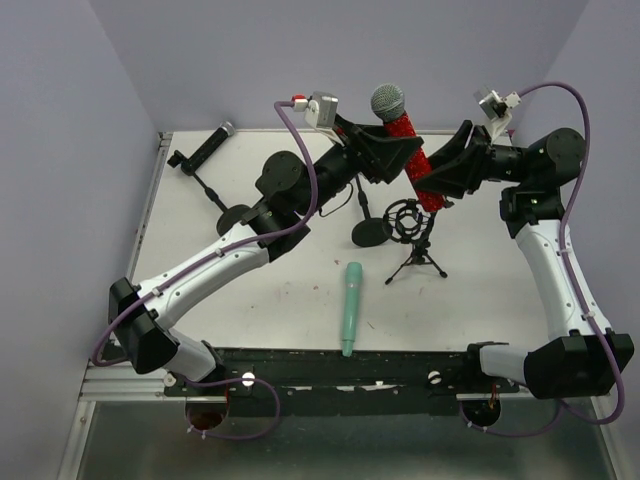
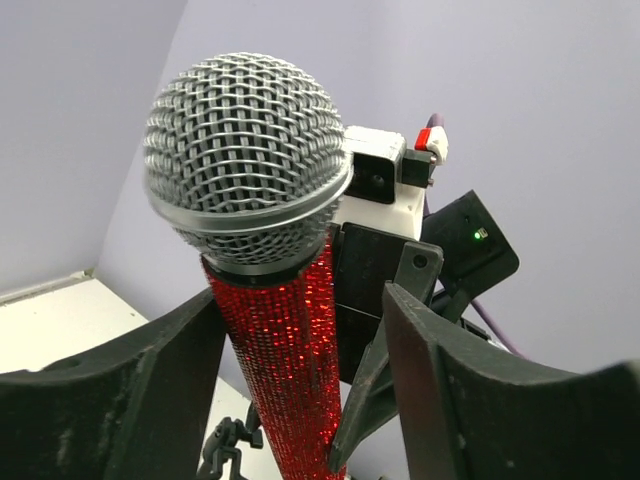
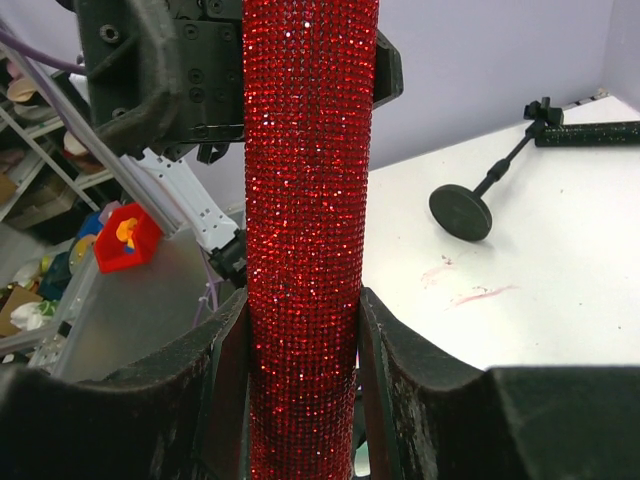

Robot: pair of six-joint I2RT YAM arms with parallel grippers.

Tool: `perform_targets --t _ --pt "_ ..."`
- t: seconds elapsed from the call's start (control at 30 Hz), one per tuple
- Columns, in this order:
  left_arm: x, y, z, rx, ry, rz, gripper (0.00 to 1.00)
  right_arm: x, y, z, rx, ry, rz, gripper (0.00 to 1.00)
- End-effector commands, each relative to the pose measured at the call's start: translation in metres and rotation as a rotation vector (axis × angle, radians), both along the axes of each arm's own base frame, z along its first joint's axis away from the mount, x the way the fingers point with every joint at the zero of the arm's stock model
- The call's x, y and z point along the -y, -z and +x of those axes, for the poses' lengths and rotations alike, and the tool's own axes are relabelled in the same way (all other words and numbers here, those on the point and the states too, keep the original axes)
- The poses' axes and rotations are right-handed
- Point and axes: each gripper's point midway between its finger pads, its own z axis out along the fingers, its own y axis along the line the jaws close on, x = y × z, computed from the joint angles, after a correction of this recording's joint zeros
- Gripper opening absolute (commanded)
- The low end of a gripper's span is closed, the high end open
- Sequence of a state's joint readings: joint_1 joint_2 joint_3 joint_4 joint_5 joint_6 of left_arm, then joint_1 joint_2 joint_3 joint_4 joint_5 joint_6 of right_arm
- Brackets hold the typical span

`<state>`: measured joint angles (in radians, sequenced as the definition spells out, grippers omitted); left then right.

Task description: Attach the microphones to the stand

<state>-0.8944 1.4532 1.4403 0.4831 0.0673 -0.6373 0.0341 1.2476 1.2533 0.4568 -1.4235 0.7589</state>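
The red microphone (image 1: 412,160) with a silver mesh head (image 1: 388,102) is held upright and tilted, high above the table. My right gripper (image 1: 440,185) is shut on its lower body (image 3: 303,250). My left gripper (image 1: 385,155) is open around its upper body (image 2: 285,350); one finger (image 2: 130,400) is close to it and the other finger (image 2: 450,390) stands apart. Below it stands a small tripod stand (image 1: 418,262) with a ring-shaped clip (image 1: 405,220). The mint-green microphone (image 1: 351,308) lies on the table in front. The black microphone (image 1: 205,150) lies at the back left.
A stand with a round base (image 1: 237,215) lies by the black microphone and also shows in the right wrist view (image 3: 461,212). Another round base (image 1: 372,234) sits beside the tripod. The arms' black rail (image 1: 340,365) runs along the near edge. Walls close the back and sides.
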Motion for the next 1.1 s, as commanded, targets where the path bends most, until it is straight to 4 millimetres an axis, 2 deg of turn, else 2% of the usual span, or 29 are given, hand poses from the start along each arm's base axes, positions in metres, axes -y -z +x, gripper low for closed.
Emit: perform_targets --t 0.0,0.2,0.53,0.67,0.83,1.07 --pt "0.001 -0.018 -0.008 0.015 0.036 -0.057 0.66 -0.001 -0.003 -0.012 0.053 -0.026 -0.009 0.11" --pt "0.002 -0.013 -0.007 0.007 0.033 -0.041 0.6 -0.001 -0.002 -0.013 0.056 -0.032 -0.013 0.11" --pt "0.009 -0.009 -0.003 -0.011 0.042 -0.018 0.61 -0.005 0.014 -0.02 0.039 -0.044 -0.028 0.12" --pt "0.012 -0.003 -0.002 -0.026 0.053 -0.006 0.58 -0.005 0.017 -0.02 0.049 -0.033 -0.033 0.12" --pt "0.012 -0.004 -0.01 -0.025 0.084 0.002 0.57 -0.005 0.015 -0.015 0.056 -0.007 -0.034 0.12" --pt "0.011 0.008 -0.016 -0.041 0.115 0.003 0.57 -0.005 0.015 -0.009 0.053 0.024 -0.032 0.12"
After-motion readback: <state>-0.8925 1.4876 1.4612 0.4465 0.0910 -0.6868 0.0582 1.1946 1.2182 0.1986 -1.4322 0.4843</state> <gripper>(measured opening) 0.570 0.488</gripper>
